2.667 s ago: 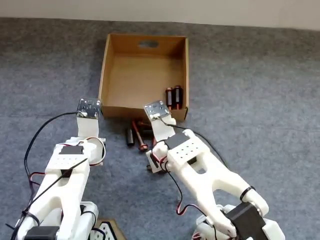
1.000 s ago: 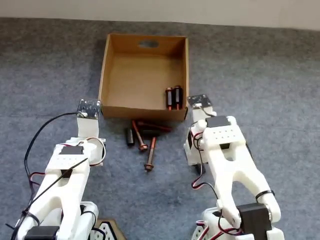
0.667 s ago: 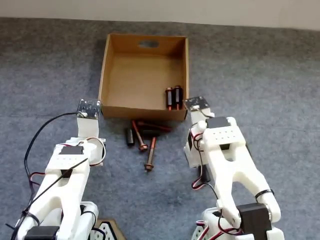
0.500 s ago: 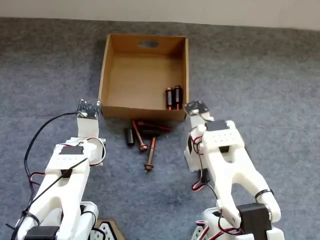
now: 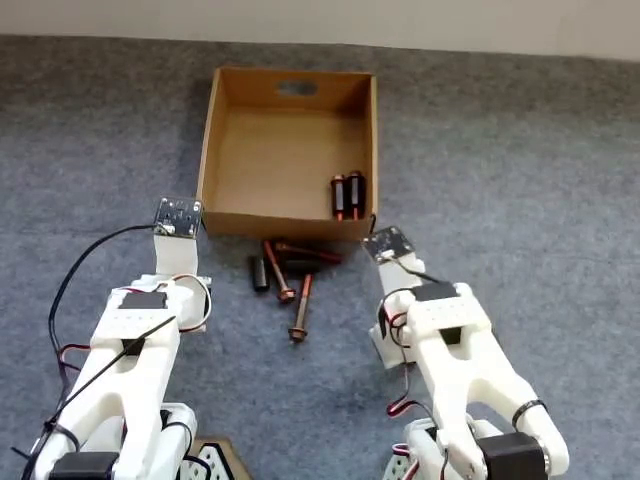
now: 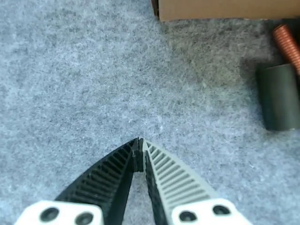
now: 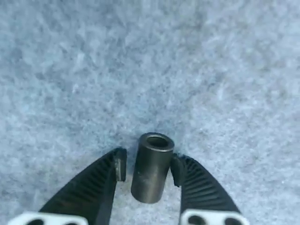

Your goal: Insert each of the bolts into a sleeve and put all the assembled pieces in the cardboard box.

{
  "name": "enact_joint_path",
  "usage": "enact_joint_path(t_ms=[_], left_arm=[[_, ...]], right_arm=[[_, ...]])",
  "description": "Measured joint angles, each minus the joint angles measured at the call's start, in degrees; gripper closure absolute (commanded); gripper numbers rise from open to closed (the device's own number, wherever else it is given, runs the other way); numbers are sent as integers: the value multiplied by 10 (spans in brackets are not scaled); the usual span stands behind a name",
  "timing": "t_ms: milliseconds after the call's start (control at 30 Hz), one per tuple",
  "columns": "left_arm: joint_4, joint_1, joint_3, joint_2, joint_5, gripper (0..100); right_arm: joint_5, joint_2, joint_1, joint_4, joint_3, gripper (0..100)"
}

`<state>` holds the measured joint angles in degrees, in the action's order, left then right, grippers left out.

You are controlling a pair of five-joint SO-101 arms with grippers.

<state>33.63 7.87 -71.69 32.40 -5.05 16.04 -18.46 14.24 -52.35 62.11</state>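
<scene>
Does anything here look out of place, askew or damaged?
Nothing stands out. Loose bolts and a dark sleeve lie jumbled on the carpet just before the cardboard box, two assembled pieces sit in its corner, and the right gripper is closing on a second sleeve.

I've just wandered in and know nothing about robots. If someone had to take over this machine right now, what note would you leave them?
Left gripper: shut, empty, over the carpet by the near left corner of the cardboard box.
Right gripper: closing on a sleeve, above carpet to the right of the pile.
Done: two assembled pieces lie in the box's near right corner.
Left: three loose bolts and spare sleeves lie on the carpet just in front of the box. Each bolt needs a sleeve, then goes in the box.
</scene>
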Motion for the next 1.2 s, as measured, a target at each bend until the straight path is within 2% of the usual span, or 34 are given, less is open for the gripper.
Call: enact_joint_path(t_ms=[100, 133, 300, 567, 1100, 1200], left_arm=[[0, 0, 0, 0, 0, 973], [0, 0, 0, 0, 0, 973], [0, 0, 0, 0, 0, 973], [0, 0, 0, 0, 0, 973], [0, 0, 0, 0, 0, 973], [0, 0, 0, 0, 0, 973]], right_arm=[[0, -4, 0, 0, 0, 992], [0, -4, -1, 1, 0, 995], [0, -5, -4, -12, -8, 992], [0, 1, -1, -115, -69, 992], [1, 2, -1, -72, -61, 988], [1, 2, -1, -73, -61, 933]])
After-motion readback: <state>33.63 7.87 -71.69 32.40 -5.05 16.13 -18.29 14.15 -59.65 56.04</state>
